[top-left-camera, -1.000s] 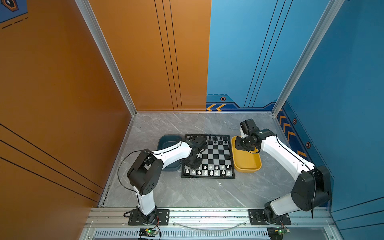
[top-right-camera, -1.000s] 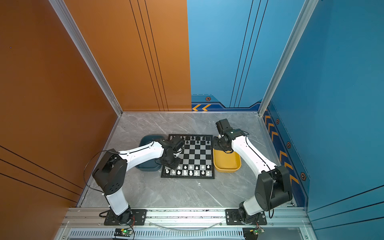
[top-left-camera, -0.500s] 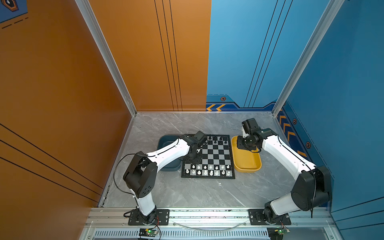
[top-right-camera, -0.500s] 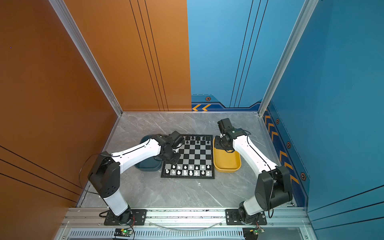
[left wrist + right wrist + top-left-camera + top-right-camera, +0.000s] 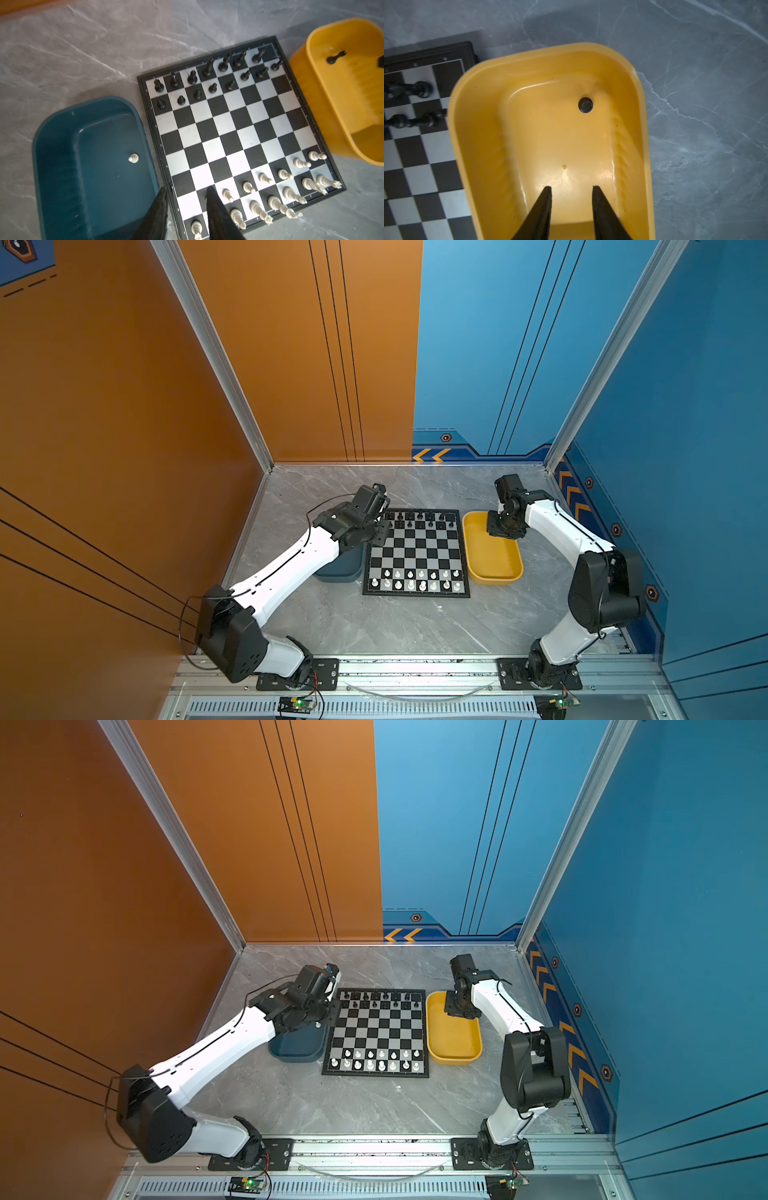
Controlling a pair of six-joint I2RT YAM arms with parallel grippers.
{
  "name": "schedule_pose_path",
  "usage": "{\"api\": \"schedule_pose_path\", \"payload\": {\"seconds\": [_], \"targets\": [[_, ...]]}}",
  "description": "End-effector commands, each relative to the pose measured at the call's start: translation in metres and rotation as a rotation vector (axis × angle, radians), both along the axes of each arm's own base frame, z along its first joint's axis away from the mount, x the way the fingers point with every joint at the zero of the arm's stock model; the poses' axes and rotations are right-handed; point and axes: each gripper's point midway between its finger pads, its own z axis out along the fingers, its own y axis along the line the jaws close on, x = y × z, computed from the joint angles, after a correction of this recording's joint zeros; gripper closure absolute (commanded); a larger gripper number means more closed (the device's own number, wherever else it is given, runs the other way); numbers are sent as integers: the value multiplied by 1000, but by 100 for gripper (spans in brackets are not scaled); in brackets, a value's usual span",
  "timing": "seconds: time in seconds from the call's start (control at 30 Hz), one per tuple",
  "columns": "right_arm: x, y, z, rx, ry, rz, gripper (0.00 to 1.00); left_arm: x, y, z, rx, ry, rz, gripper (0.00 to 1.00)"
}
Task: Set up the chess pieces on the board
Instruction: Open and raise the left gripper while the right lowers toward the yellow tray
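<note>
Your left gripper (image 5: 186, 189) has pulled away from the white rows on the near side. It now hangs higher, by the far left corner of the flat chequered board (image 5: 415, 548) of black and silvery squares in a thin black frame. Your right gripper (image 5: 572, 188) is a little lower and further right than it was a second ago.

The left fingers stand moderately apart with nothing between them. In the left wrist view one lies over the dark blue plastic tray (image 5: 93, 145) and its partner over the board's edge. The right fingers are parted about as much, also empty, above the floor of the shallow yellow plastic tray (image 5: 550, 135).

The wrist views show you the leftovers best. A small glossy white piece (image 5: 133, 159) stands in the blue tray; in a top view that piece (image 5: 318, 1025) is only a pale speck beside the wrist. A small black piece (image 5: 585, 105) stands upright at the yellow tray's far end, well clear of the right fingertips. You will not find it in the top views, where the right wrist covers that end.

On the board, the black pieces (image 5: 207, 68) stand in the far two rows and the white pieces (image 5: 265, 178) in the near two. The board lies between the trays on the grey marbled tabletop (image 5: 374, 635).
</note>
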Motion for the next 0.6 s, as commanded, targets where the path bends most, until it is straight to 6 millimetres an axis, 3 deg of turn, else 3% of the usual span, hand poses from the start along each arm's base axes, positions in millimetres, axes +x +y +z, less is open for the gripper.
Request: {"api": "schedule_pose_path", "payload": {"seconds": [0.0, 0.2, 0.57], "targets": [[8, -13, -3, -57, 21, -1, 61, 13, 5, 22, -81, -116, 19, 63], [23, -18, -18, -77, 50, -4, 59, 14, 24, 23, -96, -126, 70, 64], [43, -23, -40, -57, 76, -19, 58, 14, 26, 28, -128, -151, 80, 65]]}}
